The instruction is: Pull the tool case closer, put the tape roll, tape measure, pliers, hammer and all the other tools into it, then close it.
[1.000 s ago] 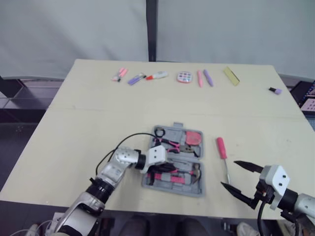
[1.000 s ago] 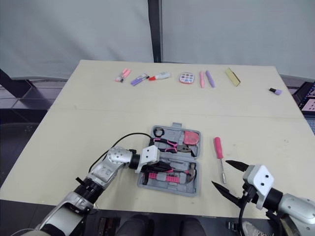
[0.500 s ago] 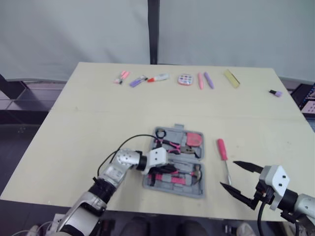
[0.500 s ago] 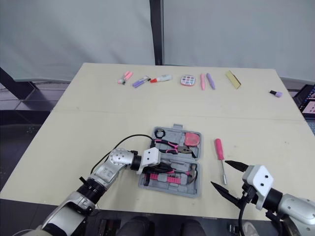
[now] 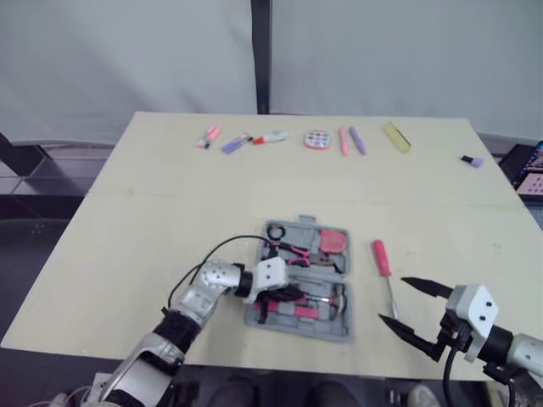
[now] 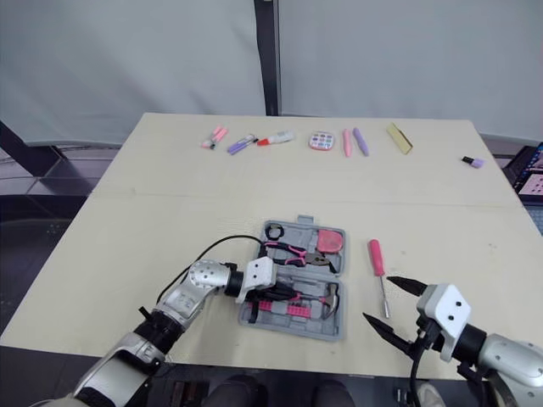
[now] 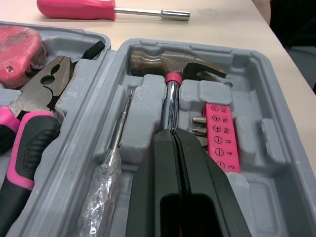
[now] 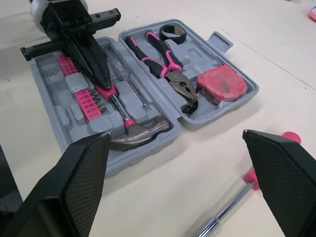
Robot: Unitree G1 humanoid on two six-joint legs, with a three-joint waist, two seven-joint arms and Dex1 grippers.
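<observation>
Pink bit strip [image 7: 219, 136] beside hammer [image 7: 173, 69], markings legible from left wrist

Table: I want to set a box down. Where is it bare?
Bare: the wide band between the case and the far row of markers, and the table's left side. Crowded: beside the screwdriver, right of the case.

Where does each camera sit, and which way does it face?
Eye views: on the head, facing forward and down at the table and open tool case; both arms show.
Left wrist view: along the shut left gripper, onto the hammer.
Right wrist view: from the open right gripper, toward the case and left gripper.
Shared: both wrist views catch hammer and pliers.
</observation>
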